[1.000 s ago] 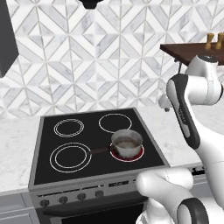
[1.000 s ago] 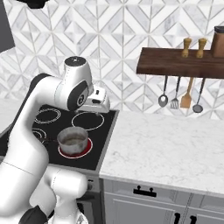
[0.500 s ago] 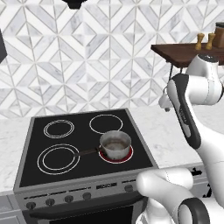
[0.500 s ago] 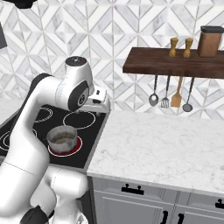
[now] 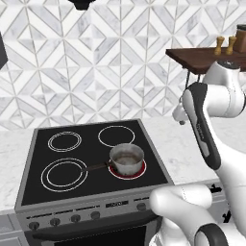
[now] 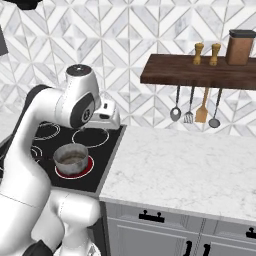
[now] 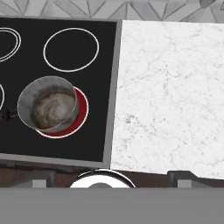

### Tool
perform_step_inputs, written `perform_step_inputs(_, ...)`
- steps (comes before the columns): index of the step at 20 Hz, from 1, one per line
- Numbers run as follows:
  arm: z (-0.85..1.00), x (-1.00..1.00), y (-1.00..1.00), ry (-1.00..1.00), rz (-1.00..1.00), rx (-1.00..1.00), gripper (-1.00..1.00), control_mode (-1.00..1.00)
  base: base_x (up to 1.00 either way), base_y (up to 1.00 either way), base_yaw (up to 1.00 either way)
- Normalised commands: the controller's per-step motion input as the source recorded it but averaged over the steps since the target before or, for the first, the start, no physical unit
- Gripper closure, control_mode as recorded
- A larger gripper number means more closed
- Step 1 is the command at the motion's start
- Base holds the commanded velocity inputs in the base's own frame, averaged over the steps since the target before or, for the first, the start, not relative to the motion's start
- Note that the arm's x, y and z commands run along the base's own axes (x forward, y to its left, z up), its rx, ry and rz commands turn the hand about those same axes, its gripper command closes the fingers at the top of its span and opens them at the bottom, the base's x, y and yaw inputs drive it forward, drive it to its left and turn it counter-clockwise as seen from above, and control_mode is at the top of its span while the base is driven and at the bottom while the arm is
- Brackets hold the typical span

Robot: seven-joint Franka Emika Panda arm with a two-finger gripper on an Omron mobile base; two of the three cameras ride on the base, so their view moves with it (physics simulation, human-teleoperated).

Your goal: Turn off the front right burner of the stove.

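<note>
The stove is a black glass cooktop above a grey panel with a row of dark knobs. Its front right burner glows red, and a small steel saucepan stands on it with its handle pointing left. The hand view has the red burner and saucepan at the left. My gripper hangs high above the stove's right edge, apart from everything; its fingertips stand wide apart, open and empty. The hand shows behind the arm.
White marble counter runs right of the stove, with grey cabinet drawers below. A wooden shelf on the wall carries two mills and a canister, with utensils hanging under it. The cooktop has three other ringed zones.
The whole picture has shifted left in both base views, so the camera has moved. The arm keeps its pose and the saucepan stays on the red burner.
</note>
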Motion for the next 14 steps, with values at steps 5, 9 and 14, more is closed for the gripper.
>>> perform_step_inputs(5, -0.01, -0.78, 0.97, -0.18, 0.24, -0.26, -1.0, -1.0, 0.0, 0.0, 0.0)
perform_step_inputs(9, -0.19, -0.89, 1.0, -0.18, 0.29, -0.48, -1.0, -1.0, 0.0, 0.0, 0.0)
perform_step_inputs(14, -0.24, -0.86, 1.0, -0.1, 0.35, -0.54, -1.0, -1.0, 0.0, 0.0, 0.0)
